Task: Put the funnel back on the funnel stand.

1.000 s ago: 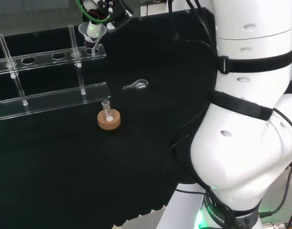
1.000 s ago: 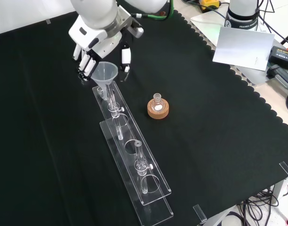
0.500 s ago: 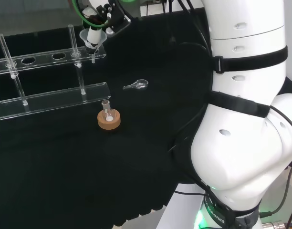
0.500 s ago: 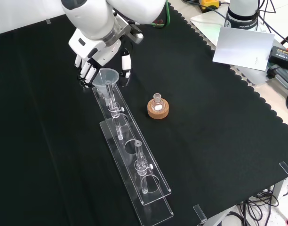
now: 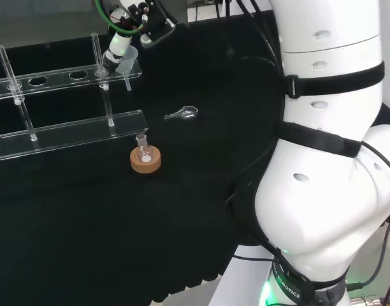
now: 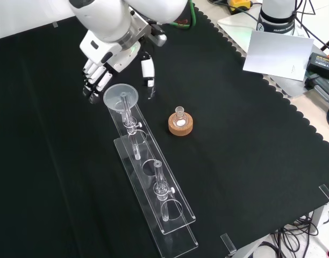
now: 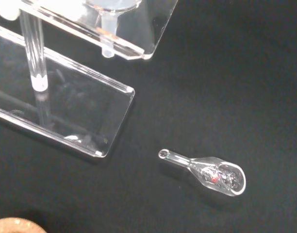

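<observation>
The clear funnel (image 6: 120, 98) sits in the end hole of the clear acrylic funnel stand (image 6: 154, 188), its stem pointing down through the upper shelf (image 7: 139, 34). In the head view the funnel (image 5: 125, 61) leans a little at the right end of the stand (image 5: 67, 135). The hand (image 6: 108, 51) hovers just beyond that end, open. Its fingers (image 6: 93, 81) hang left of the funnel's rim and its thumb (image 6: 148, 69) stands apart on the right. In the head view the hand (image 5: 134, 16) is at the top, just above the funnel.
A cork ring with a small flask (image 6: 180, 123) stands right of the stand in the front view. A small glass scoop (image 5: 183, 114) lies on the cloth, also close in the wrist view (image 7: 214, 172). Upright clear rods (image 6: 159, 177) rise from the stand. White paper (image 6: 277, 54) lies beyond the cloth.
The funnel has settled lower into the stand's end hole. The hand's fingers have come off it, and the hand has sunk a little and drawn back.
</observation>
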You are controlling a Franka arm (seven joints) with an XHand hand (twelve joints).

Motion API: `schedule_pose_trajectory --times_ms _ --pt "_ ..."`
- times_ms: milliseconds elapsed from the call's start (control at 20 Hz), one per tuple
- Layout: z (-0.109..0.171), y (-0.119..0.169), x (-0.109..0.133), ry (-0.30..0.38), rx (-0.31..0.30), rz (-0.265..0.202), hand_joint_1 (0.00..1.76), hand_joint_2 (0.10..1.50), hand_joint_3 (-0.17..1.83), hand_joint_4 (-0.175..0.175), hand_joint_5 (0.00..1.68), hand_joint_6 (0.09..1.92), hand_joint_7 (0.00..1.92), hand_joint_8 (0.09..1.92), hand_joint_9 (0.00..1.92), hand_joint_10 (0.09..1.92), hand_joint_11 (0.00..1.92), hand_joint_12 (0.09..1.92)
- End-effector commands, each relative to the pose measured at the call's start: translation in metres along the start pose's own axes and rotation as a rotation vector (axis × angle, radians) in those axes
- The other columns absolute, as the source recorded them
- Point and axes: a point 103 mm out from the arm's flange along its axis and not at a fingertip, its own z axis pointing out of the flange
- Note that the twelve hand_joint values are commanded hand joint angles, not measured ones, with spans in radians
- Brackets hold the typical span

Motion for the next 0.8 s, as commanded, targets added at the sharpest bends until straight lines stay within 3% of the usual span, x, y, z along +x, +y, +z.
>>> schedule_pose_trajectory --times_ms 50,550,800 --pt "-0.016 -0.052 0.004 0.011 -0.089 0.027 0.40 0.67 0.16 -0.015 0.17 0.09 0.02 0.53 0.18 0.71 0.26 1.45" --pt "-0.014 -0.139 -0.014 0.070 -0.158 0.120 0.41 0.72 0.15 -0.017 0.21 0.09 0.04 0.59 0.25 0.71 0.30 1.44" --pt "-0.010 -0.158 -0.022 0.106 -0.185 0.136 0.43 0.73 0.15 -0.018 0.22 0.09 0.05 0.59 0.27 0.71 0.30 1.44"
